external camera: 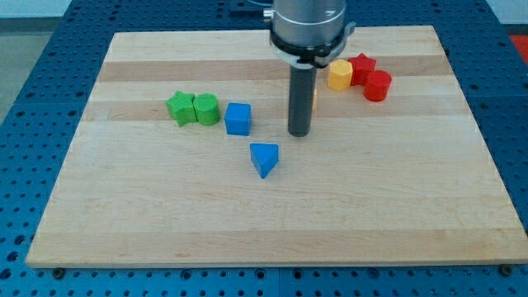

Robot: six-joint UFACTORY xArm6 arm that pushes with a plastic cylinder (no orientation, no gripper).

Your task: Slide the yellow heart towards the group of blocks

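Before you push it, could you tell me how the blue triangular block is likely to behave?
The blue triangular block looks rigid and squat, so it will probably slide rather than tip. Its slanted sides may make it rotate if my tip strikes off-centre.

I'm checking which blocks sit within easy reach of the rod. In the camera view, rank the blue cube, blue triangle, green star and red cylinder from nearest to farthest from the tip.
From my tip:
1. Blue triangle, toward the view's bottom left, and blue cube, to the view's left: too close to call.
2. Red cylinder, toward the view's upper right.
3. Green star, farthest to the view's left.
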